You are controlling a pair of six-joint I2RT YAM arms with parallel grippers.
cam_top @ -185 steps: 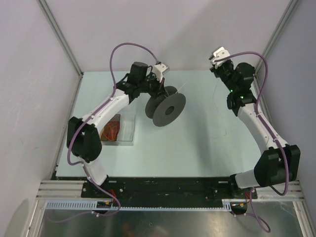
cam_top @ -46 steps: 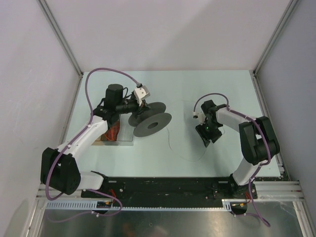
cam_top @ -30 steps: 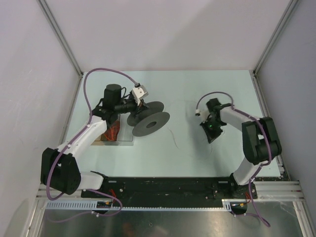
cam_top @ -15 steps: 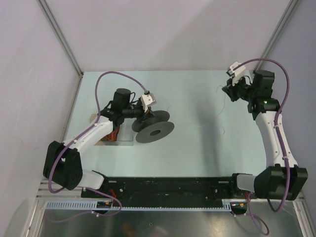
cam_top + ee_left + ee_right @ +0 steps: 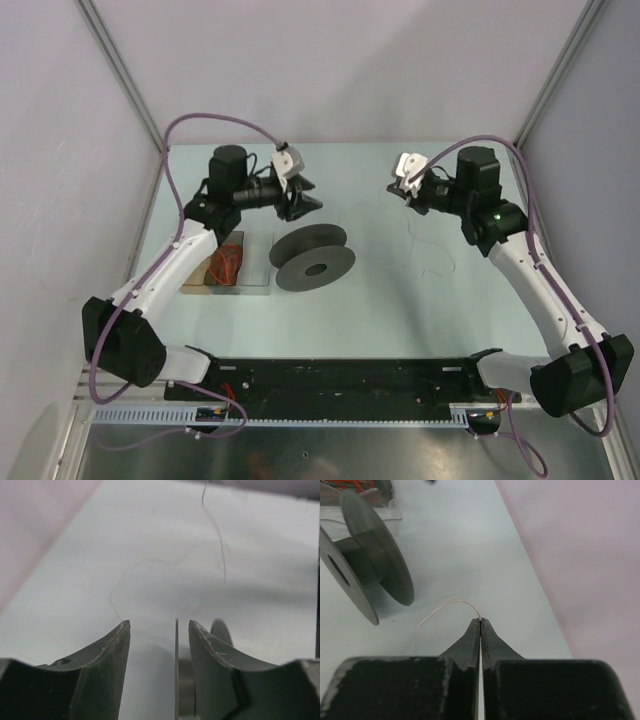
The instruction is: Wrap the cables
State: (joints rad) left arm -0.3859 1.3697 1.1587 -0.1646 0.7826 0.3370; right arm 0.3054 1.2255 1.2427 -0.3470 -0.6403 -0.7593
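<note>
- Left tool (image 5: 299, 203), top external view: the jaws stand apart and grip nothing. The tool hangs above the bench (image 5: 400, 320), just behind the black spool (image 5: 312, 258), with a gap between them.
- Right tool (image 5: 397, 190), same view: clenched. It is raised over the far right part of the bench, well apart from the spool.
- Cable (image 5: 430, 265), same view: a very thin white strand runs down from the right tool and curls loosely on the bench to the right of the spool.
- A clear box (image 5: 258, 262) with orange-red contents sits just left of the spool, which lies on the bench.
- Left wrist view: the left tool (image 5: 159, 640) shows two dark fingers (image 5: 107, 655) with open bench surface between them. A flange edge of the spool (image 5: 221, 632) shows beside the right-hand finger. The cable (image 5: 217, 530) appears as a fine line in the upper right, with a fainter loop on the bench beyond the fingers.
- Right wrist view: the right tool (image 5: 480, 627) is pressed fully together on the cable (image 5: 447, 605). The strand leaves the tips and arcs left and downward toward the bench (image 5: 455, 545).
- Right wrist view: the spool (image 5: 375, 565) stands at the left, apart from the strand. The clear box (image 5: 385, 502) sits at the upper left corner.
</note>
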